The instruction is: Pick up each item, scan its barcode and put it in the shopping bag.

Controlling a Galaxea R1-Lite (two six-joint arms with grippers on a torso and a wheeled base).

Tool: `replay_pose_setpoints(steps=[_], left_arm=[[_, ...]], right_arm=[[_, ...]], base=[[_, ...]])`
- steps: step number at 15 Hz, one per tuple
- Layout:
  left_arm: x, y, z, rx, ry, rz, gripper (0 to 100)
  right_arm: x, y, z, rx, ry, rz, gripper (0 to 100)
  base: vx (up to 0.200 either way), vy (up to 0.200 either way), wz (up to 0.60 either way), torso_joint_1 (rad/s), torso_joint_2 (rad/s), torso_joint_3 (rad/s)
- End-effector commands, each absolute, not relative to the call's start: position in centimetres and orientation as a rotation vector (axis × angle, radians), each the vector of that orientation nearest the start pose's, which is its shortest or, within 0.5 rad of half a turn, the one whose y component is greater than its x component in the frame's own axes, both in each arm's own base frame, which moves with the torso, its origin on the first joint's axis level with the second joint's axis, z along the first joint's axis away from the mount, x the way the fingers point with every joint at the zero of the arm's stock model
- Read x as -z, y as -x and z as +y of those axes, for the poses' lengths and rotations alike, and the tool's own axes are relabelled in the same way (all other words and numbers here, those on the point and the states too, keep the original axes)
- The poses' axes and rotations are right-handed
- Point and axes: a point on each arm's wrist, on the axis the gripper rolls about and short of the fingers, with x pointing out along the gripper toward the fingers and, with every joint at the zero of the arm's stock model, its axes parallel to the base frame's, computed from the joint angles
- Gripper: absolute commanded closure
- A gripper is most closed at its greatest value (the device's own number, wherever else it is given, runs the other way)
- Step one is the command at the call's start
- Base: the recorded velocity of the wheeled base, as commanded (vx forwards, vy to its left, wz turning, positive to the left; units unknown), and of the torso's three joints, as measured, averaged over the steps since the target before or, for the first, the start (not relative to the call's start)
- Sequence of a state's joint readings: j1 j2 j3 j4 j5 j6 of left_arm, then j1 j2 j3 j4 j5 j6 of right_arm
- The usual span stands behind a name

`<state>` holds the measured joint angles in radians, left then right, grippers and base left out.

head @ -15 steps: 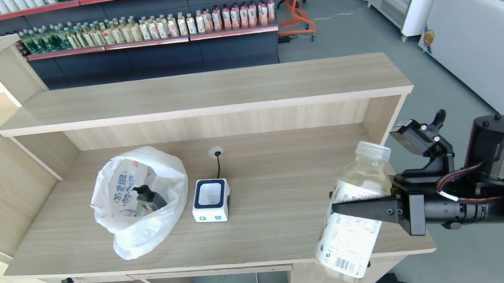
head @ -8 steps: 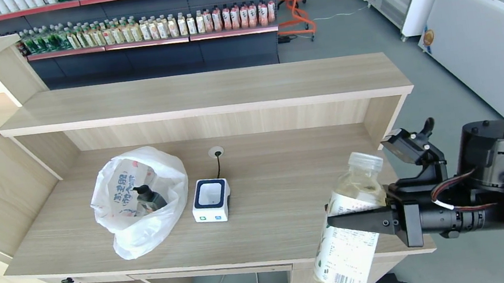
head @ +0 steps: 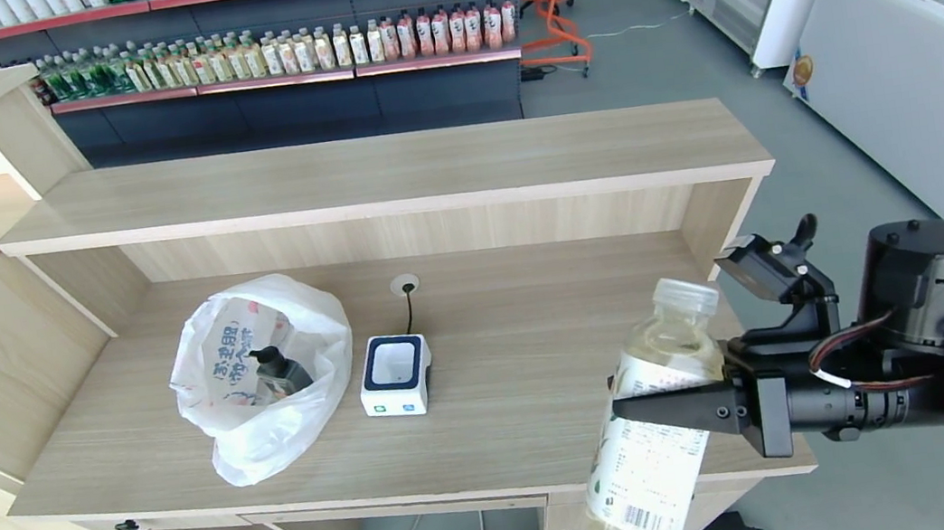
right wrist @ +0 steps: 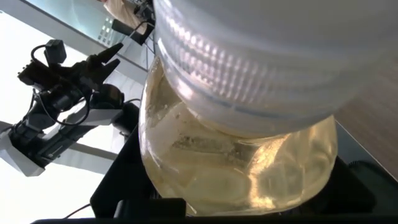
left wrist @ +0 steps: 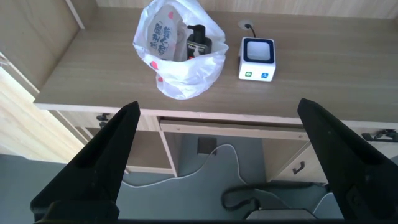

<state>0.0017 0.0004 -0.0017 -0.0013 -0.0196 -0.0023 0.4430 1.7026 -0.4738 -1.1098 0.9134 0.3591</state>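
Observation:
A clear bottle (head: 656, 450) of pale yellow drink, with a white label and a barcode near its base, hangs tilted over the counter's front right corner. My right gripper (head: 647, 406) is shut on its upper body; the neck and cap (right wrist: 249, 93) are close in the right wrist view. The white shopping bag (head: 263, 375) stands open on the counter's left part with a dark pump bottle (head: 276, 373) inside. The white barcode scanner (head: 395, 374) sits just right of the bag. My left gripper (left wrist: 217, 174) is open, above and in front of the counter's front edge, with the bag (left wrist: 180, 56) and scanner (left wrist: 257, 59) ahead.
The wooden counter (head: 520, 350) has a raised back shelf (head: 387, 171) and side walls. A cable runs from the scanner to a hole (head: 404, 285) in the top. Bare counter lies between the scanner and the held bottle. Store shelves (head: 271, 54) and freezers (head: 909, 52) stand behind.
My right arm has carried the bottle slightly left. The bag, the scanner and the left gripper have not moved.

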Motion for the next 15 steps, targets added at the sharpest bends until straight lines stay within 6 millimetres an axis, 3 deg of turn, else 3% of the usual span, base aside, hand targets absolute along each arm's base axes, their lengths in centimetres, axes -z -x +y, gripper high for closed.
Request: replay_pose_setpoints(steps=[1, 8, 11, 15], left_arm=[[-7.6, 2.3, 0.0, 0.018, 0.003, -0.003, 0], [-7.6, 2.3, 0.0, 0.018, 0.003, -0.003, 0], [-7.6, 2.3, 0.0, 0.017, 0.003, -0.003, 0], [-7.6, 2.3, 0.0, 0.018, 0.003, -0.003, 0]], right_arm=[[-14.8, -22.9, 12.8, -1.320, -0.330, 0.364, 100], [-15.0, -23.1, 12.2, -1.296, -0.322, 0.339, 100], [-15.0, -24.0, 10.7, -1.194, -0.003, 0.094, 100], [-15.3, -25.7, 6.4, -0.897, 0.444, -0.140, 100]], base=[[0.000, 0.000, 0.00, 0.000, 0.00, 0.000], [0.000, 0.000, 0.00, 0.000, 0.00, 0.000], [0.000, 0.000, 0.00, 0.000, 0.00, 0.000], [0.000, 0.000, 0.00, 0.000, 0.00, 0.000]])
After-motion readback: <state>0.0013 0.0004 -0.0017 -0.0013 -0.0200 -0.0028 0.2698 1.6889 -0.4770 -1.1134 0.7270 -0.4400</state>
